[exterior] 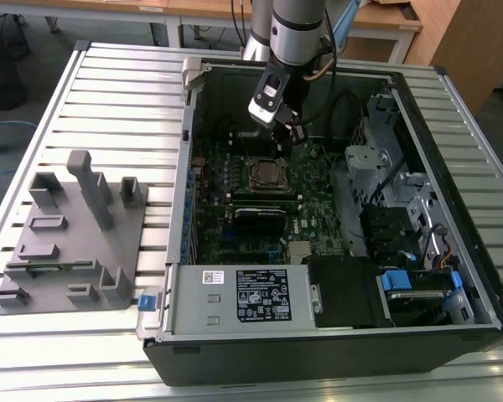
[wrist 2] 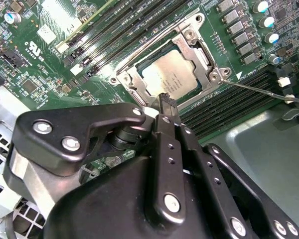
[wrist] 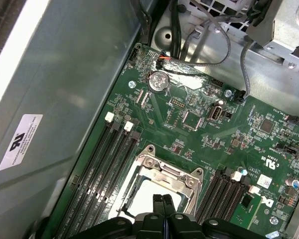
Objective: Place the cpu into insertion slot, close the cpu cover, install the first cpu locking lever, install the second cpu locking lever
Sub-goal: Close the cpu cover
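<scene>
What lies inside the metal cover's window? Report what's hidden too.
The chip, its silver-grey top showing through the cover. The socket beneath is hidden; the gripper blocks one edge.

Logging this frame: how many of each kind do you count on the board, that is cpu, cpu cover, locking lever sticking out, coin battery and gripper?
cpu: 1
cpu cover: 1
locking lever sticking out from the socket: 1
coin battery: 1
gripper: 1
Total: 5

Bright, even overhead light. In the second wrist view the cpu (wrist 2: 172, 77) glares pale, the motherboard (wrist 2: 50, 69) around it softly shadowed; in the first wrist view the case wall (wrist: 65, 99) beyond it shines dully.
</scene>
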{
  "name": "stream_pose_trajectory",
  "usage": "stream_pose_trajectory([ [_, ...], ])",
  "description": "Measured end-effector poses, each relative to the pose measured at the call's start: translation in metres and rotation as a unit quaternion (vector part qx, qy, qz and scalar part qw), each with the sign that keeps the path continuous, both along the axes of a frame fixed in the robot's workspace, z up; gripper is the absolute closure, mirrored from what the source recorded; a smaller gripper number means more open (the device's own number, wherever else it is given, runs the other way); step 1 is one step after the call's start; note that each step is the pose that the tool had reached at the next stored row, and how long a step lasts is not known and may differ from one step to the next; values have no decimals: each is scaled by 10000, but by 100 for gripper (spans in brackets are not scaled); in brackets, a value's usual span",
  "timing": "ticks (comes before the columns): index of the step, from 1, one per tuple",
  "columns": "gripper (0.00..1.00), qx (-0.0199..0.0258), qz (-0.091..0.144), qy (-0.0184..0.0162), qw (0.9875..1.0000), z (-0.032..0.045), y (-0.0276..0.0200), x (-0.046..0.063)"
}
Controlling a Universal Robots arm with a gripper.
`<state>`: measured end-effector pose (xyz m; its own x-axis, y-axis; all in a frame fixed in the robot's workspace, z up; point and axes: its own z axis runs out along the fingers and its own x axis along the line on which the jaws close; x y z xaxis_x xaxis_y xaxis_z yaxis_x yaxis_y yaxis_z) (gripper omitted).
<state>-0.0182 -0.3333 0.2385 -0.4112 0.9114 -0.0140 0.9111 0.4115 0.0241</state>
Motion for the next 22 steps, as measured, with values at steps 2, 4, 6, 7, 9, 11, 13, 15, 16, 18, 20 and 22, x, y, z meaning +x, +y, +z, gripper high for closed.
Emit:
stream_pose_trajectory([
  [2,89,0,0,0,10000,0,0,0],
  [4,89,0,1,0,10000,0,0,0],
  [6,89,0,1,0,10000,0,0,0],
  [7,89,0,3,0,10000,0,0,0],
  [9,89,0,54,0,10000,0,0,0],
  [11,89,0,146,0,9999,0,0,0],
  [13,89,0,251,0,9997,0,0,0],
  [15,89,0,378,0,9993,0,0,0],
  [16,89,0,440,0,9990,0,0,0],
  [18,89,0,514,0,9987,-1,0,0],
  [20,89,0,515,0,9987,-1,0,0],
  [22,89,0,517,0,9987,0,0,0],
])
